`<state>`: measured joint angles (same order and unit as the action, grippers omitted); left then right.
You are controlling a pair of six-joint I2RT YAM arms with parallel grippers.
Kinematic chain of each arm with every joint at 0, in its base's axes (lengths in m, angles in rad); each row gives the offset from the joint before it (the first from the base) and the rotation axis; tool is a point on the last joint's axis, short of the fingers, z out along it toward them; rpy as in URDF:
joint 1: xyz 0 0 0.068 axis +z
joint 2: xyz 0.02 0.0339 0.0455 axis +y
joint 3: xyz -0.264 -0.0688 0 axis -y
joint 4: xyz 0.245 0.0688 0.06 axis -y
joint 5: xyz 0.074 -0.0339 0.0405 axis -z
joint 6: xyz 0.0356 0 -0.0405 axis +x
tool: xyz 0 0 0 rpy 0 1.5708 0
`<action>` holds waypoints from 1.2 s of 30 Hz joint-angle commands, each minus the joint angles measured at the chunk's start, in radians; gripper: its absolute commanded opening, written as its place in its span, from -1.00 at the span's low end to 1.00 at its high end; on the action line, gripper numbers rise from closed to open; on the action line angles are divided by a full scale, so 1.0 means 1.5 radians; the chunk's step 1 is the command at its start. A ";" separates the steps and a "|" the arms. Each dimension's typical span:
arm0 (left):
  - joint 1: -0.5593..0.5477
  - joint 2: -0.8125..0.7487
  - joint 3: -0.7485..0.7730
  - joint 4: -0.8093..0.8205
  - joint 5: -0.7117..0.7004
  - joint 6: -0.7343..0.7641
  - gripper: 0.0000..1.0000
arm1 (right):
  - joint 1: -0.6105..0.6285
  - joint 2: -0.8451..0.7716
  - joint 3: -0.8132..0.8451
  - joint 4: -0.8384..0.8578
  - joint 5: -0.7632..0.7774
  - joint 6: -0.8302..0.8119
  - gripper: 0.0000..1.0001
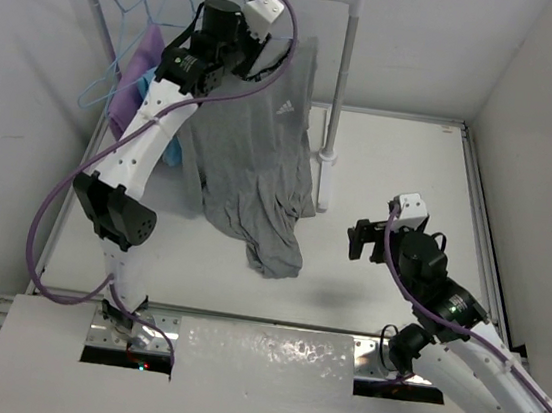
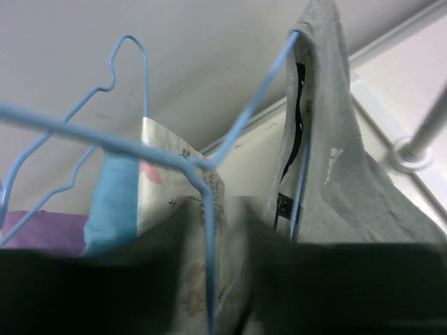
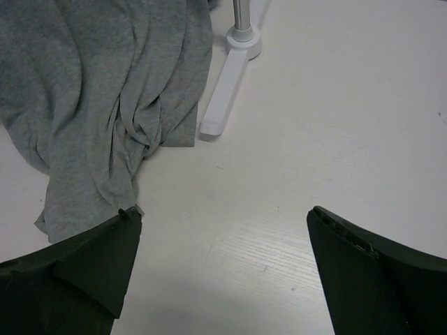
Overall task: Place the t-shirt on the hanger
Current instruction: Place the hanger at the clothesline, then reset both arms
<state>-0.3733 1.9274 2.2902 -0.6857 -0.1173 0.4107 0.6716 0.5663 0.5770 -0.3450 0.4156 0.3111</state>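
- Left pincer (image 2: 216, 293) is reaching up to the rail of the white pipe clothes rack (image 1: 345, 74). Its jaws are still almost closed but opening around the thin light-blue wire hanger (image 2: 244, 110), whose wire is running down between the fingers.
- The plain grey short-sleeved t-shirt (image 1: 262, 154) is hanging beside that pincer, small white chest logo showing. In the left wrist view its top is draping over the hanger's wire. Its lower half is trailing down and lying bunched on the white desk (image 1: 410, 183).
- Right pincer (image 1: 361, 239) is hovering well above the desk, right of the rack's upright. Its jaws are spread wide, holding nothing, and the shirt's hem is lying below it to the left.
- Spare light-blue hangers (image 1: 98, 84) are hanging at the rail's left end in the top view. A purple cloth (image 1: 136, 74) and a blue cloth (image 1: 172, 151) are hanging beside the left arm.
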 commanded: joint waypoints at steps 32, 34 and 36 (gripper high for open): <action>0.004 -0.573 -1.082 0.042 0.125 0.218 1.00 | 0.002 0.079 -0.183 0.061 0.159 0.120 0.98; 0.004 -0.575 -1.131 0.134 0.072 0.204 0.99 | 0.001 0.062 -0.191 0.068 0.159 0.117 0.98; 0.004 -0.580 -1.201 0.213 0.001 0.170 0.99 | 0.001 0.050 -0.210 0.079 0.149 0.109 0.98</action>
<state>-0.3733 1.0908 0.5579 -0.6128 0.0467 0.7094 0.6712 0.6662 0.2852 -0.2768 0.6266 0.4786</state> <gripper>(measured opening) 0.997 0.986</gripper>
